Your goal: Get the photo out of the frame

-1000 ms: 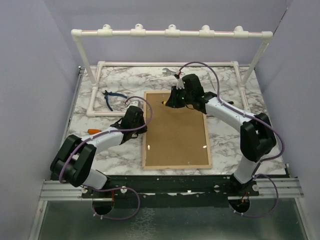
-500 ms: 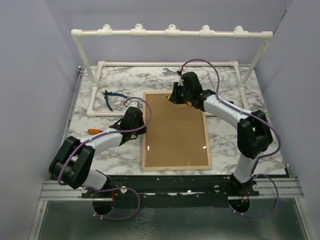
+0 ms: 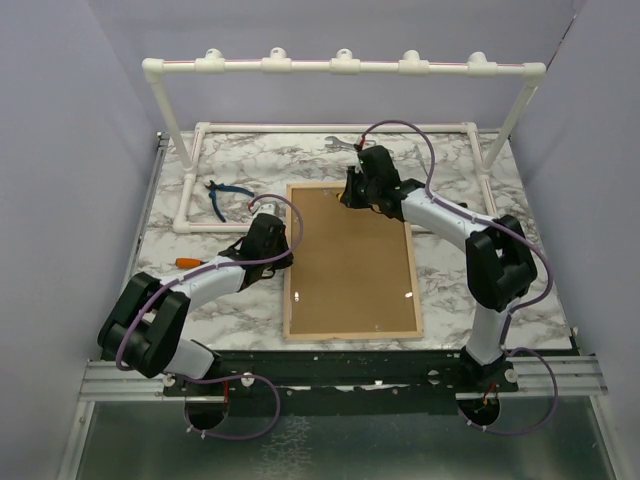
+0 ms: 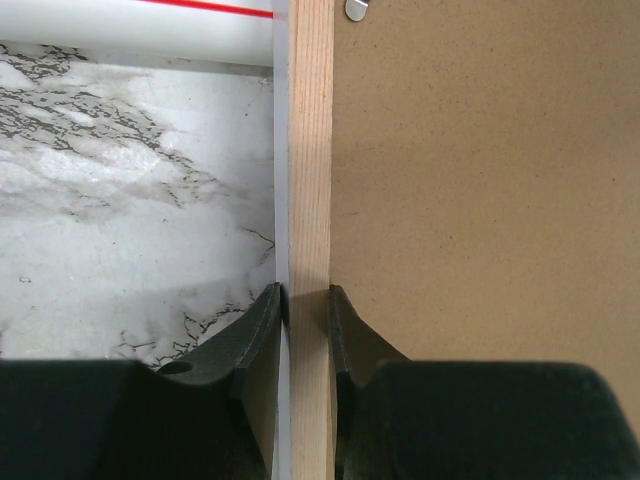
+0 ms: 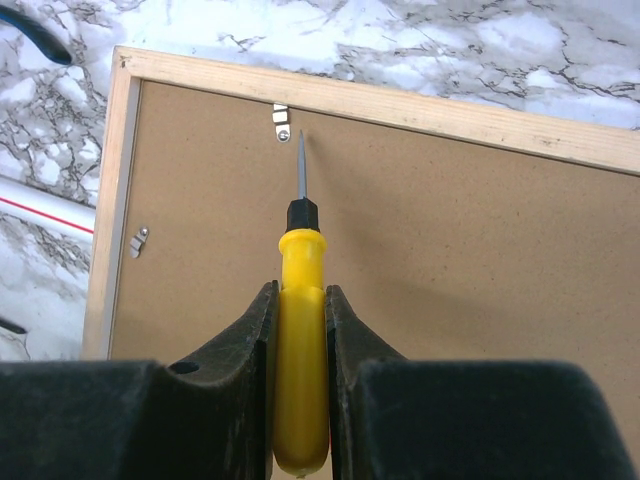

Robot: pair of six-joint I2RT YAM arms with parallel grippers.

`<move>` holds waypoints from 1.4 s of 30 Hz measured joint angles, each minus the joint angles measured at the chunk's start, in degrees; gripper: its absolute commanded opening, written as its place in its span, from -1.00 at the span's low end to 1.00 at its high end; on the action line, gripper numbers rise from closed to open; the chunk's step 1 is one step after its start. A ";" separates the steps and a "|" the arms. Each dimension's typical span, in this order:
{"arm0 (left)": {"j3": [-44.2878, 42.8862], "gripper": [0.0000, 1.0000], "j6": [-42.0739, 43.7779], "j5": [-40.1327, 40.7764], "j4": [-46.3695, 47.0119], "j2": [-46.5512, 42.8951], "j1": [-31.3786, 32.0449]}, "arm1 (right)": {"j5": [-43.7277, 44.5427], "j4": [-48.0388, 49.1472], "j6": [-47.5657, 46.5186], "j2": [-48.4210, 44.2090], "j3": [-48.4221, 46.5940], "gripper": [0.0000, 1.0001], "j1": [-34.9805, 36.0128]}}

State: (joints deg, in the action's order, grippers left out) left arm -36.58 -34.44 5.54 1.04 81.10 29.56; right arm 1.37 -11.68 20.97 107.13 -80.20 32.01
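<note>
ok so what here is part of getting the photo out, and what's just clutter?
In use: frame, back up, photo hidden; left gripper on its rim; right gripper holding screwdriver, tip by a clip.
Lying about: pliers, wrench, orange-handled tool, pipe rack.

Right of the frame (image 3: pixel 350 270) are the pipe rack and the right arm; behind and left of the frame, the pipe rack (image 3: pixel 340 66) blocks passage.

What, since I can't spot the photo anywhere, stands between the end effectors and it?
The frame lies face down, so its brown backing board, pinned by metal clips, presumably covers the photo. The right end effector aims its screwdriver at one clip.
</note>
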 measured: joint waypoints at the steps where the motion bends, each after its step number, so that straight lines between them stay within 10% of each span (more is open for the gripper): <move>1: 0.02 -0.65 0.00 0.00 0.00 0.02 0.00 | 0.11 0.02 0.00 0.26 -0.28 -0.99 0.00; 42: 0.50 -0.65 0.90 0.04 -0.22 -0.42 -0.22 | -8.20 1.31 -1.97 4.76 -3.98 -0.99 -1.14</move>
State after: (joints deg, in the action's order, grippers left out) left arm -36.07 -33.54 5.58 0.82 80.68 29.34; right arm -6.83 -10.37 19.00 111.90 -84.18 30.87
